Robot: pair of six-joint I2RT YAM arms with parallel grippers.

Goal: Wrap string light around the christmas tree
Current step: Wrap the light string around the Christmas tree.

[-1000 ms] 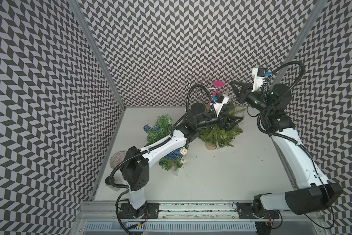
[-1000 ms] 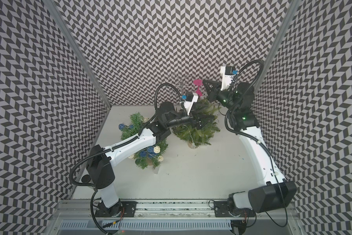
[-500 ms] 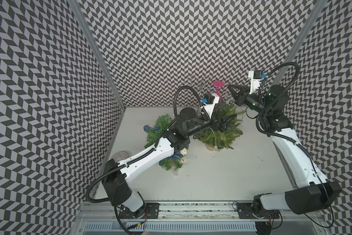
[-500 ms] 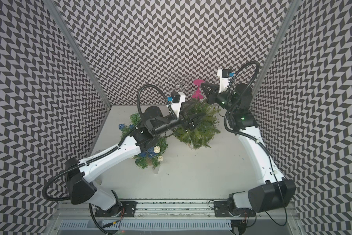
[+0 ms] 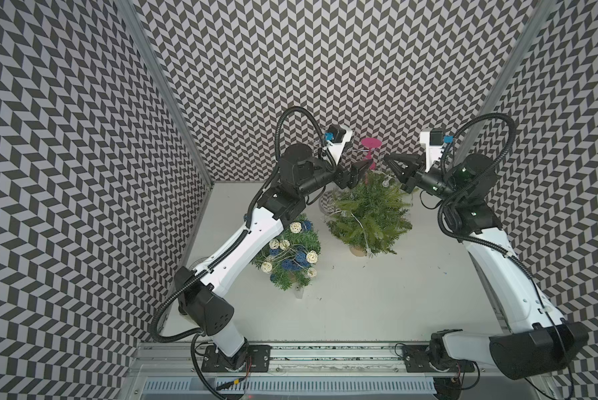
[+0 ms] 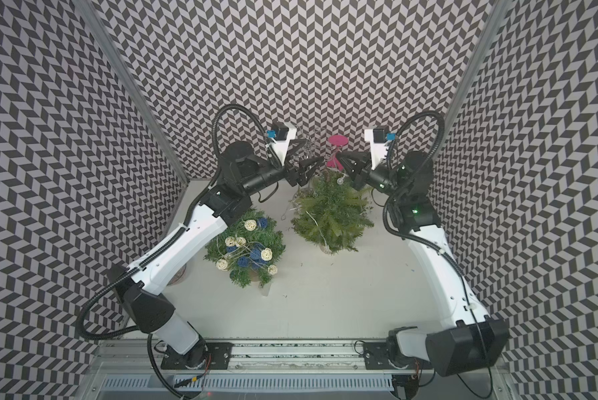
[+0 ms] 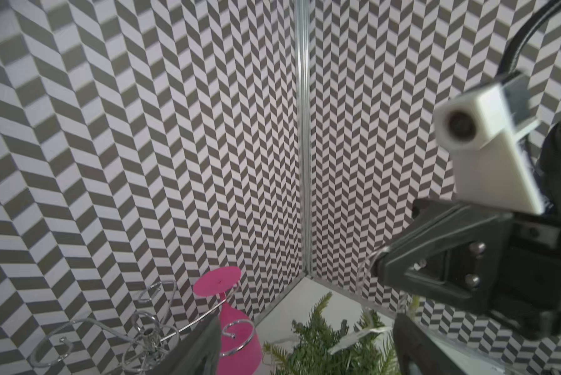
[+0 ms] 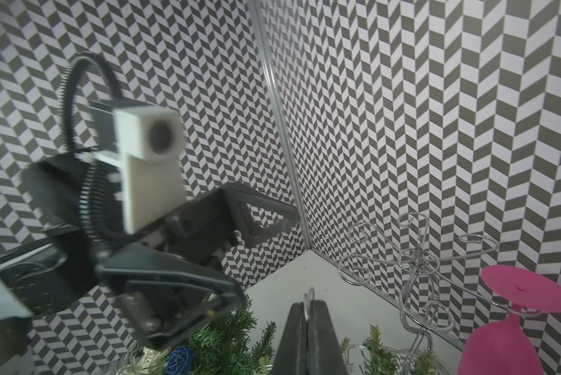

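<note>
Left gripper (image 5: pixel 361 172) at the upper left side of tree (image 5: pixel 372 216), jaws wide, holding nothing; string light (image 5: pixel 359 225) draped down tree's front at mid-table, wire running up to right gripper (image 5: pixel 389 160), clamped on it just above treetop.

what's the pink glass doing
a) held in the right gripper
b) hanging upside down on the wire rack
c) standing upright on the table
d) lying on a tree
b: the pink glass has its foot up and bowl down, with its stem caught in an arm of the wire rack. The right gripper pinches only the string light.
</note>
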